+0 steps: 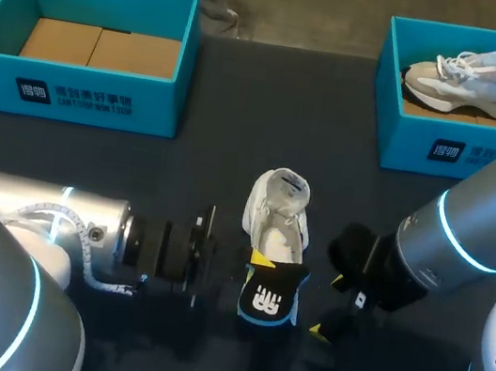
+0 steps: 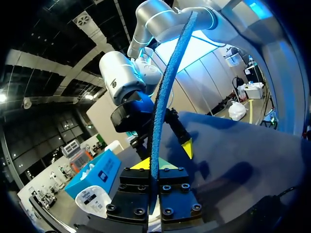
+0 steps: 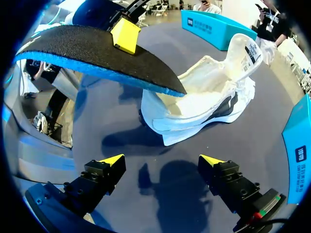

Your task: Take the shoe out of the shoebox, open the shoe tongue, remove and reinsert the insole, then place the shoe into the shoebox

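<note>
Partly hidden beneath the curved black-topped, blue-bottomed foam insole: the near end of the white low-top sneaker lying on the dark bench between the arms. Level and low, left fingers pinching the insole's edge. Angled down beside the sneaker, right fingers spread wide, gripping nothing.

left shoebox, front wall: black logo square with a row of dark characters, too small to read
right shoebox, front wall: same dark marking, unreadable
insole: white logo mark
shoe tongue: small label, print illegible
</note>
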Tool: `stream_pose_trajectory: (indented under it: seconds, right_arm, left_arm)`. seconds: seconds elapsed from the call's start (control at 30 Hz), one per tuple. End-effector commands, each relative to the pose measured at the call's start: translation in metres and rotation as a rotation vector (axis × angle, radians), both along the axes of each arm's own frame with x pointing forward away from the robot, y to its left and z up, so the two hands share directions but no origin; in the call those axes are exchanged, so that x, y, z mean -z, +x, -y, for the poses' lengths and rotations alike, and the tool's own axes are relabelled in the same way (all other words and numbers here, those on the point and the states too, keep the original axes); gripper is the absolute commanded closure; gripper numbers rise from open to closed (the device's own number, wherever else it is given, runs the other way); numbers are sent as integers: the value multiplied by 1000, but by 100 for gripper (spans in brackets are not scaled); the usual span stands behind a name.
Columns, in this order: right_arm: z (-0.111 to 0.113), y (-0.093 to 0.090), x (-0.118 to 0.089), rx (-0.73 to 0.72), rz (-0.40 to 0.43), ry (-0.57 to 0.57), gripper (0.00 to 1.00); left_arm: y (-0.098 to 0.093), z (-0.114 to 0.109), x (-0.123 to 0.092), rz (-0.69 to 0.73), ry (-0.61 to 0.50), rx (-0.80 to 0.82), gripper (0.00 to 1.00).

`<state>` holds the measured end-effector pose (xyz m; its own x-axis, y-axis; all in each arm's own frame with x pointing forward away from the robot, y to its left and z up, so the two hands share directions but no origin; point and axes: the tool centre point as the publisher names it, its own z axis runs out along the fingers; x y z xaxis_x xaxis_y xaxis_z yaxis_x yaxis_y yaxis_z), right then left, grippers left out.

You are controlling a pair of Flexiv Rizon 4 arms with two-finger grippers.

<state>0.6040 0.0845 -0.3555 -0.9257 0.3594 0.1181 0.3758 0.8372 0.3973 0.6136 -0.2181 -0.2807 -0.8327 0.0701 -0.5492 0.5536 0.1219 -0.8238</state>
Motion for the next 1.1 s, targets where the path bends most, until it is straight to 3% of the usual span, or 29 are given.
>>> stream_pose_trajectory:
  seconds: [0.03, 0.13, 1.1]
  right_arm:
    - [0, -1, 0, 1, 2, 1, 0]
    - [0, -1, 0, 1, 2, 1, 0]
    - [0, -1, 0, 1, 2, 1, 0]
  left_arm:
    - [-6, -3, -3, -9, 9, -4, 100]
    - [-8, -4, -1, -20, 76, -4, 100]
    - [-1, -1, 7, 2, 66, 28, 100]
